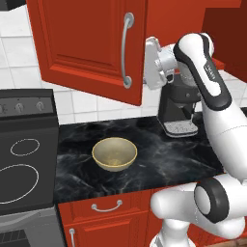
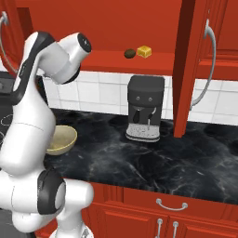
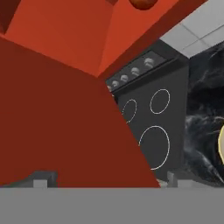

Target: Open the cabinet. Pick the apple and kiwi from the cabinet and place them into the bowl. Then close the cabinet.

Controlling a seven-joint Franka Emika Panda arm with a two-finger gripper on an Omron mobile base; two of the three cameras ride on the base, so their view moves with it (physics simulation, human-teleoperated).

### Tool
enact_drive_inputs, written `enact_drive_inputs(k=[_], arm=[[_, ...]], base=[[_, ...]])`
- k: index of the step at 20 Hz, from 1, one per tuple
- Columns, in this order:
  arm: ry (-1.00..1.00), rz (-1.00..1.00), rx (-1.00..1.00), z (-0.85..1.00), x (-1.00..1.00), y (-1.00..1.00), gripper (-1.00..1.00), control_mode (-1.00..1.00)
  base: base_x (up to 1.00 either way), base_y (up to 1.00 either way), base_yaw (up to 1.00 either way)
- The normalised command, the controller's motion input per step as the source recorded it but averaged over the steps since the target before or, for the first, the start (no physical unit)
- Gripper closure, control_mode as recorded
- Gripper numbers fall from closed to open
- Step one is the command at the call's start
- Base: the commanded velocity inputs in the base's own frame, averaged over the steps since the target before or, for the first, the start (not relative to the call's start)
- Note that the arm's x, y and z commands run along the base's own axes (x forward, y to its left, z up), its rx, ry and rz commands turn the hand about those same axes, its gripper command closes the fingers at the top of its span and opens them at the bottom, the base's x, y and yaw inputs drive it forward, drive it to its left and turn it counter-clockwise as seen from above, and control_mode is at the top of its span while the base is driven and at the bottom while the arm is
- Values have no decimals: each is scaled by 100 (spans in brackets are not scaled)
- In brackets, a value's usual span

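You are looking at the cabinet (image 2: 139,28) with both doors already swung out, but the left one still needs pushing wider. The kiwi (image 2: 129,54) is still lying on the cabinet shelf, just beside a yellow cheese wedge (image 2: 144,51), and the apple (image 3: 141,3) is peeking in at the top edge of the hand view, also on the red shelf. The bowl (image 1: 114,154) is sitting empty on the worktop (image 1: 159,154), left of the coffee machine (image 2: 145,108) and right of the stove (image 1: 24,159). Both fruits, then the closing, are still waiting for you.

The claw (image 3: 105,181) is standing wide open, gripping nothing, close behind the left door (image 1: 91,43). No door is hanging between the hand and the shelf, and I judge the cheese wedge crowding the kiwi is something you are needing to avoid.
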Motion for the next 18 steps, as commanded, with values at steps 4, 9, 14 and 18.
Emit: enact_drive_inputs(k=[4,9,14,18], arm=[[17,9,9,-14,0,100,-100,-100],[15,5,6,-13,-7,100,-100,-100],[9,0,10,-15,-9,100,-100,-100],[12,0,15,-20,-1,100,-100,-100]], base=[[0,0,0],[0,0,0],[0,0,0],[0,0,0]])
